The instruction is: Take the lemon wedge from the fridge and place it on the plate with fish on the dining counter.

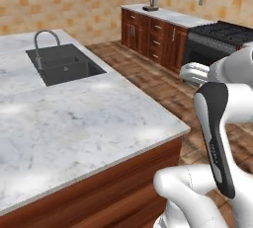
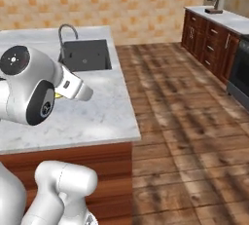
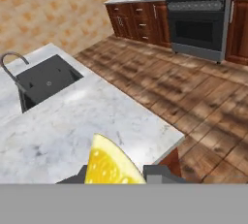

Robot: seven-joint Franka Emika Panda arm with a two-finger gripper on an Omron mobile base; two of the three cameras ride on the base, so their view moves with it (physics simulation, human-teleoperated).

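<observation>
Clamped between the two dark tips of the end effector (image 3: 116, 177), a tiny bright yellow lemon wedge (image 3: 112, 164) rides point-up above the near corner of the worktop, so it is already out of the fridge and in carriage.

Largest in the scene, the white-grey veined marble dining worktop on its reddish wood base (image 1: 84, 123) spreads under the arm. No plate with fish appears on the part of it seen, so the wedge probably stays gripped until that plate comes into reach.

Next in size, the black range cooker (image 3: 201, 22) stands against the far tan-tiled wall beside dark wood cabinets. A dark inset sink (image 1: 64, 66) with a curved steel tap (image 1: 45, 42) sits toward the worktop's far edge.

No brand, label or writing can be read anywhere.
</observation>
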